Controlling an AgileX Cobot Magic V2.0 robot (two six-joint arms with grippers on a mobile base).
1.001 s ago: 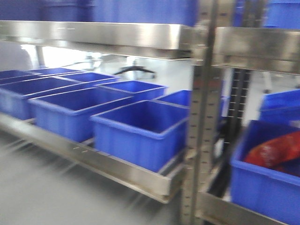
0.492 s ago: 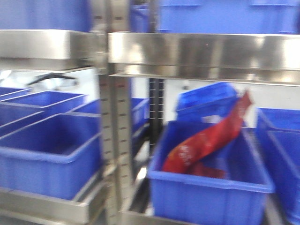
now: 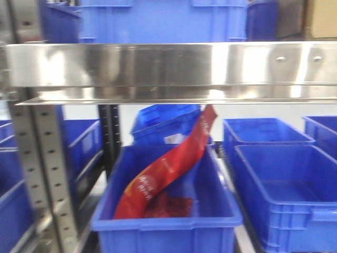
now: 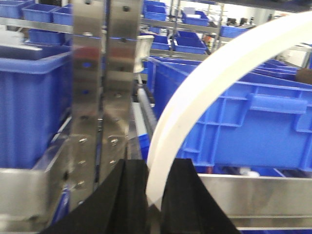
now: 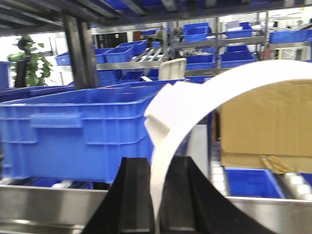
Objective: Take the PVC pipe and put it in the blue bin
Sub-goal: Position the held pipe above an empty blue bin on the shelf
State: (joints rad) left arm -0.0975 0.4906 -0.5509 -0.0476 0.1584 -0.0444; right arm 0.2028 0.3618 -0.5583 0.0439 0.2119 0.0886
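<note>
A white curved PVC pipe (image 4: 204, 83) arcs up and to the right from my left gripper (image 4: 155, 195), which is shut on its lower end. My right gripper (image 5: 157, 195) is likewise shut on a white PVC pipe (image 5: 234, 78) that bends away to the right, with a squared white end (image 5: 163, 109) just above the fingers. I cannot tell whether both hold one piece. Neither gripper nor pipe shows in the front view. There, a blue bin (image 3: 163, 224) holding a red bag (image 3: 168, 171) sits centre, with an empty blue bin (image 3: 284, 182) to its right.
A steel shelf beam (image 3: 168, 71) crosses the front view above the bins, and a perforated steel upright (image 3: 37, 174) stands at the left. Another steel upright (image 4: 95, 97) is close in front of the left wrist. A cardboard box (image 5: 265, 122) sits right of the right wrist.
The front view has swept to the right. The row of empty bins has left at the left edge, and the bin with the red bag has come to the centre.
</note>
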